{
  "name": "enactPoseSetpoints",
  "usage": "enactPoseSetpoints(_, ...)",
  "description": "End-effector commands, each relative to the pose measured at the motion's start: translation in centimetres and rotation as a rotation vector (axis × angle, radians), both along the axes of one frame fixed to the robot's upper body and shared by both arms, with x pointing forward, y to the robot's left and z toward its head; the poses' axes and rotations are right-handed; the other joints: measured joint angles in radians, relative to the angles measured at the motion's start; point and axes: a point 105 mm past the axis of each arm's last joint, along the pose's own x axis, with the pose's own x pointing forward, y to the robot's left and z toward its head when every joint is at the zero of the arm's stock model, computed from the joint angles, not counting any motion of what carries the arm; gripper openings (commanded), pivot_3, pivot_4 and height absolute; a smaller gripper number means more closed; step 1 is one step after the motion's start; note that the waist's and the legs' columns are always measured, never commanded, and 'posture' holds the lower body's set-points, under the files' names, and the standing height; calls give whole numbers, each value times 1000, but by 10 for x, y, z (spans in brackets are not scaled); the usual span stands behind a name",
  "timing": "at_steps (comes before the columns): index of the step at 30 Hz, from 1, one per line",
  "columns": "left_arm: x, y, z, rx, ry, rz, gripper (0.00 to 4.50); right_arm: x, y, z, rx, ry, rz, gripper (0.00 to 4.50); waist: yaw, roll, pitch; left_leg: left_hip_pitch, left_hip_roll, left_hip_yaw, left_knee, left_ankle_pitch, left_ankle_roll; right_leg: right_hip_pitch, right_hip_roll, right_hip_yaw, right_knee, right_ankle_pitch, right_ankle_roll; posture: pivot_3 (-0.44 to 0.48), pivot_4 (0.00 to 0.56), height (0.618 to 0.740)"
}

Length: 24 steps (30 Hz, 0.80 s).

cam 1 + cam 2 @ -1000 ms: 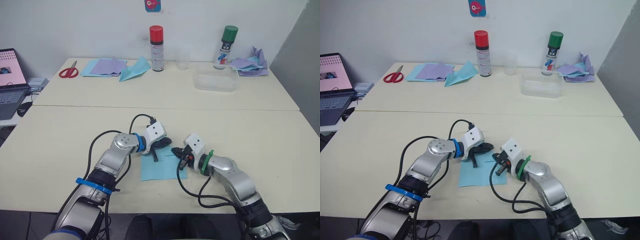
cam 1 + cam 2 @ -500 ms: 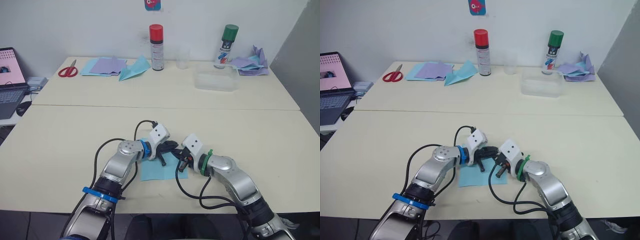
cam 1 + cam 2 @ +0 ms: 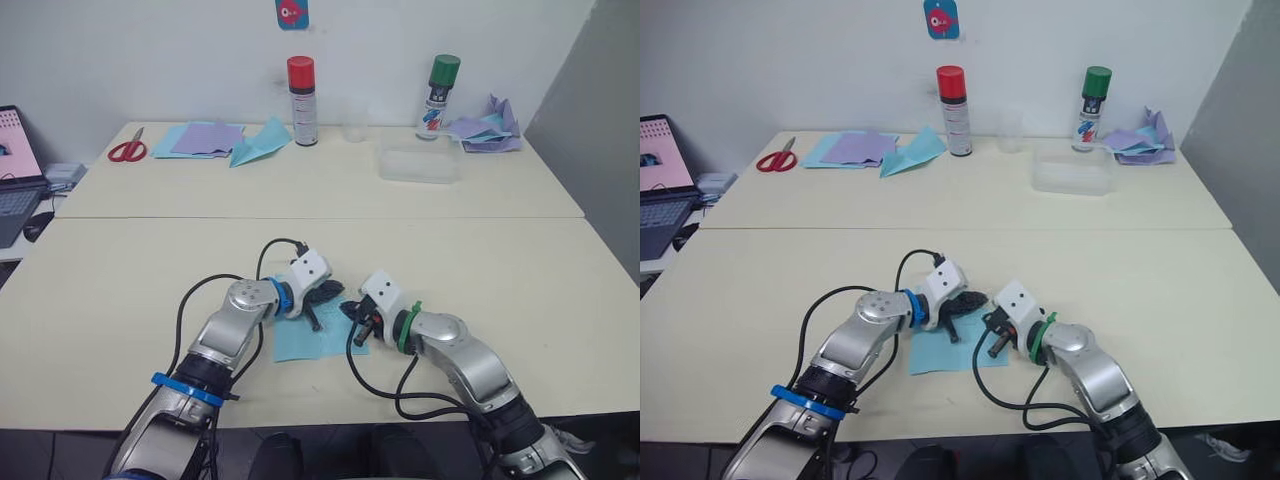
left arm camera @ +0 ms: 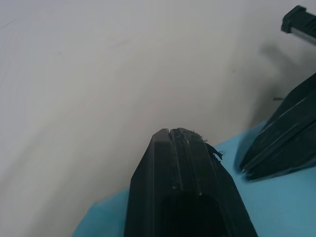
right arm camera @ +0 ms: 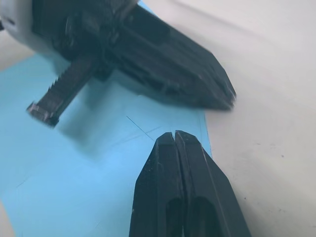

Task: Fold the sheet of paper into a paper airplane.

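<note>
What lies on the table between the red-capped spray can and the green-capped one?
In the right eye view, a clear plastic cup stands between the red-capped spray can and the green-capped spray can.

white wall [image 3: 150, 60], two cream tables [image 3: 500, 260] pushed together, grey partition [image 3: 600, 120] at right

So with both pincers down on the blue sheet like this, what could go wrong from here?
1. Both the left pincer and the right pincer are shut with nothing between the fingers, so they may only push the sheet of paper, sliding or crumpling it.
2. The pincers sit very close together over the sheet's far edge; they could bump each other.
3. The sheet lies well back from the table's front edge, so only a long push might send it off.
</note>
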Motion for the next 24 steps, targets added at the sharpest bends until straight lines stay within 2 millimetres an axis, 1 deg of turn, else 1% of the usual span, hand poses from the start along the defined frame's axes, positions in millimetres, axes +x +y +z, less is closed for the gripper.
enactPoseSetpoints(1, 0, 45, -41, 101, 110, 161, 0, -2, -9, -21, -58, 82, -35, 34, -1, 0, -1, 0, 0, 0, 0, 0, 0, 0, 0, 0, 0, 0, 0, 0, 150, 740)
enactPoseSetpoints(4, 3, 45, -41, 82, 108, 180, 0, -3, -7, -22, -68, 94, -21, 34, -3, 0, -3, 0, 0, 0, 0, 0, 0, 0, 0, 0, 0, 0, 0, 0, 150, 740)
enactPoseSetpoints(7, 5, 50, -43, 96, 104, 205, 0, -2, -6, -22, -69, 93, -19, 34, -3, 0, -4, 0, 0, 0, 0, 0, 0, 0, 0, 0, 0, 0, 0, 0, 150, 740)
enactPoseSetpoints(11, 15, 72, -37, 88, 71, 312, 0, 1, -3, -18, -60, 86, -10, 34, -5, 0, -4, 1, 0, 0, 0, 0, 0, 0, 0, 0, 0, 0, 0, 0, 150, 740)
enactPoseSetpoints(14, 21, 85, -10, -51, 11, 376, 0, 3, 6, -13, -20, 79, 11, 34, -17, 0, -4, 1, 1, 1, 0, 0, 0, 0, 0, 0, 0, 1, 1, 0, 150, 740)
enactPoseSetpoints(15, 22, 87, -5, -79, 3, 384, 0, 3, 8, -13, -18, 78, 17, 34, -20, 0, -3, 1, 1, 1, -1, 0, 0, -1, 0, 0, 1, 2, 1, 0, 150, 740)
enactPoseSetpoints(20, 14, 102, 40, -263, -70, 427, 0, 9, 16, -12, -19, 75, 39, 34, -36, -2, 1, 1, 1, 1, -7, 0, 0, -4, 0, 0, 1, 1, 0, 0, 150, 740)
enactPoseSetpoints(22, 7, 107, 48, -288, -76, 439, 0, 11, 18, -11, -20, 77, 49, 34, -34, -4, 2, 0, 1, 1, -9, 0, 0, -7, 0, 0, 0, 1, 0, 0, 150, 740)
enactPoseSetpoints(24, -5, 111, 53, -323, -58, 454, 0, 13, 21, -11, -24, 79, 59, 34, -32, -4, 2, -2, 1, 1, -9, 0, 0, -7, 0, -1, 0, 1, -1, 0, 150, 740)
